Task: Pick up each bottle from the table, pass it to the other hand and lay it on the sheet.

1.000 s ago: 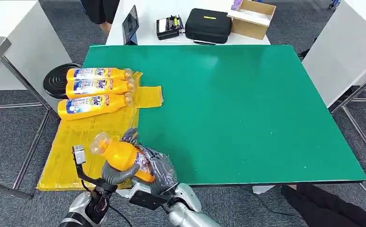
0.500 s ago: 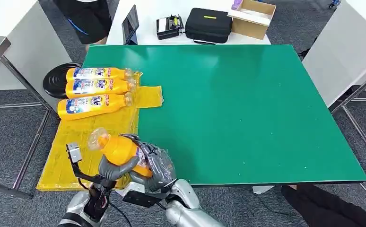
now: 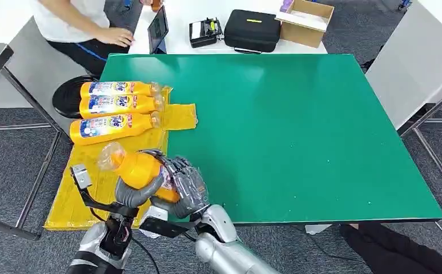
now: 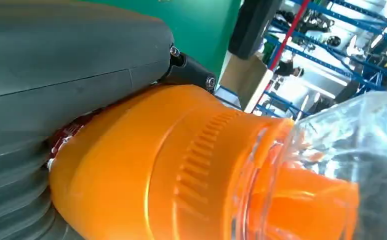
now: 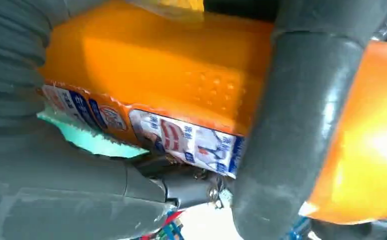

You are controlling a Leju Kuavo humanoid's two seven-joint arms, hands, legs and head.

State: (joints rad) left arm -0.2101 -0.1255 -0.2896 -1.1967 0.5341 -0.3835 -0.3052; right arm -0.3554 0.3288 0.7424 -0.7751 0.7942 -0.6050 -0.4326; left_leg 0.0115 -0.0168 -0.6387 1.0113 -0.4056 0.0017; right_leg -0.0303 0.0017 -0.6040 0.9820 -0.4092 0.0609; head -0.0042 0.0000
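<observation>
now both hands are wrapped around one orange bottle (image 3: 140,173), held above the near left corner of the green table (image 3: 298,131) and the yellow sheet (image 3: 101,171). the left hand (image 3: 132,194) curls its fingers under the bottle's body, clear cap end pointing left; the right hand (image 3: 184,188) clasps the labelled base end. three more bottles (image 3: 116,108) lie side by side on the sheet's far part. a person (image 3: 76,23) leans at the white desk (image 3: 207,14) beyond, near a black case (image 3: 252,29).
</observation>
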